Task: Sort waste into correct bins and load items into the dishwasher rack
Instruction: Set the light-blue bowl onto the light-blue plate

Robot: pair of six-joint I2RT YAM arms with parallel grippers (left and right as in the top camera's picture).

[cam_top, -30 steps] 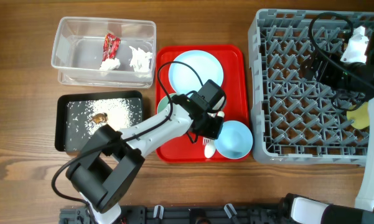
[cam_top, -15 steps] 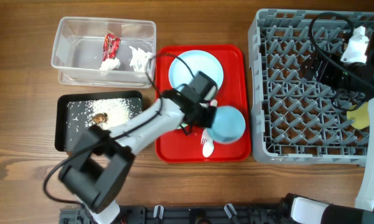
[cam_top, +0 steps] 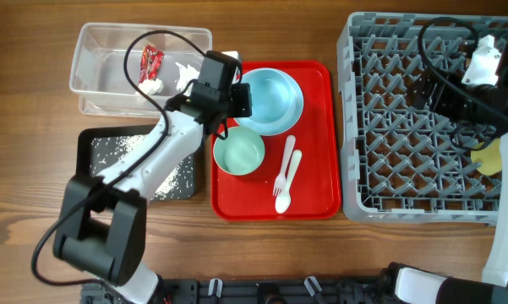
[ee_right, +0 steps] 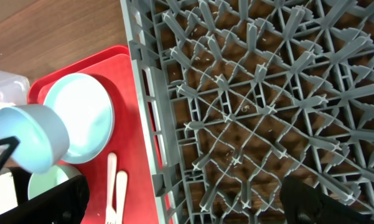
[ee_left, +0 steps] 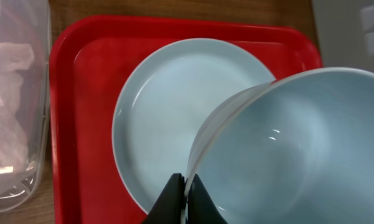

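My left gripper [cam_top: 234,98] is shut on the rim of the light blue bowl [cam_top: 267,91] and holds it tilted over the light blue plate [cam_top: 294,108] at the back of the red tray [cam_top: 317,198]. In the left wrist view the jaws [ee_left: 187,188] pinch the bowl [ee_left: 286,143] over the plate [ee_left: 162,118]. The pale green bowl [cam_top: 239,152] and the white fork and spoon [cam_top: 285,176] lie on the tray. My right gripper [ee_right: 183,199] is open and empty above the grey dishwasher rack [cam_top: 406,127]. A yellow cup [cam_top: 490,158] sits in the rack.
The clear tub [cam_top: 101,80] at the back left holds the red wrapper [cam_top: 150,60] and white tissue [cam_top: 188,78]. The black tray [cam_top: 97,165] with rice crumbs lies in front of it, partly hidden by my left arm. The rack stands right beside the red tray.
My left gripper carried the blue bowl from the tray's front right to the back, over the plate. The green bowl is now uncovered. The right arm has not moved.
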